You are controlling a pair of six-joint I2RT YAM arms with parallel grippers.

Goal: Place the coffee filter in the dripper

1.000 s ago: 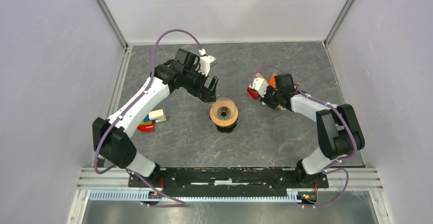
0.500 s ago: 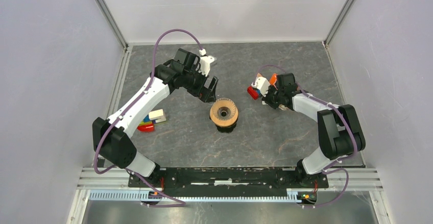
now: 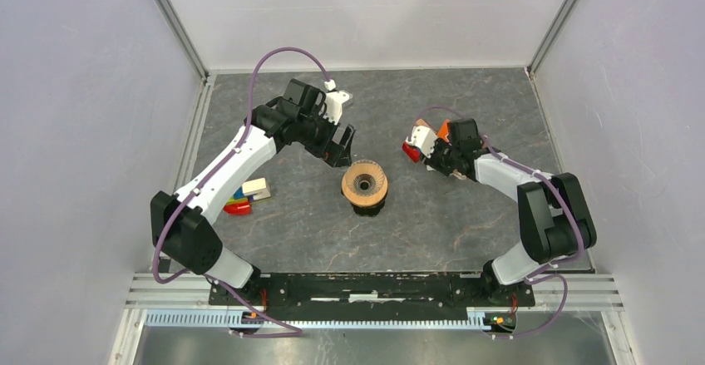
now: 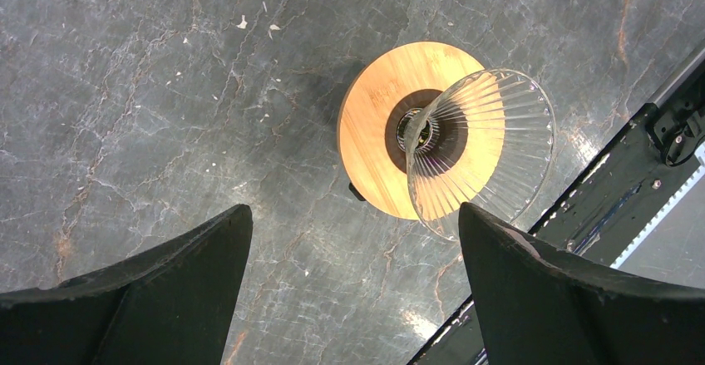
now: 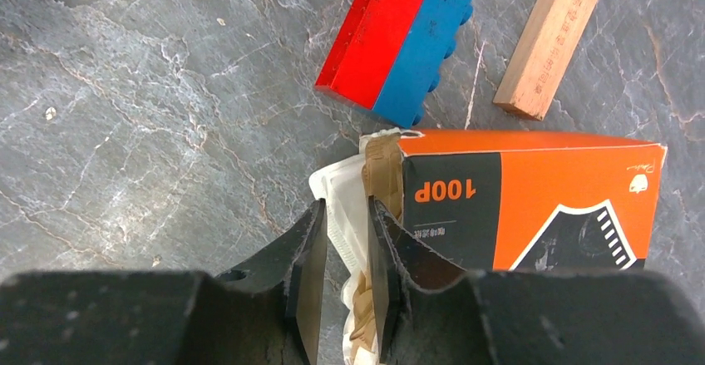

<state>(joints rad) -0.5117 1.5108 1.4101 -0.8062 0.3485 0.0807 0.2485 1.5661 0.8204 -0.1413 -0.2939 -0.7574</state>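
Note:
The dripper (image 3: 364, 184) stands mid-table, a clear ribbed glass cone (image 4: 490, 149) on a round wooden ring (image 4: 374, 124). My left gripper (image 3: 339, 145) hangs open and empty just behind and left of it; in the left wrist view (image 4: 353, 215) its jaws stand wide apart. My right gripper (image 3: 443, 162) is at the open end of an orange filter box (image 5: 565, 190). Its jaws (image 5: 345, 211) are nearly together around the edge of a white coffee filter (image 5: 337, 184) that sticks out of the box with brown paper beside it.
A red-and-blue brick (image 5: 395, 41) and a small wooden block (image 5: 549, 41) lie just left of the orange box (image 3: 446, 130). Several small coloured blocks (image 3: 245, 197) lie at the left. Grey walls enclose the table.
My right gripper has shifted slightly at the orange box, first to the right, then a little back. The left arm and the dripper have not moved.

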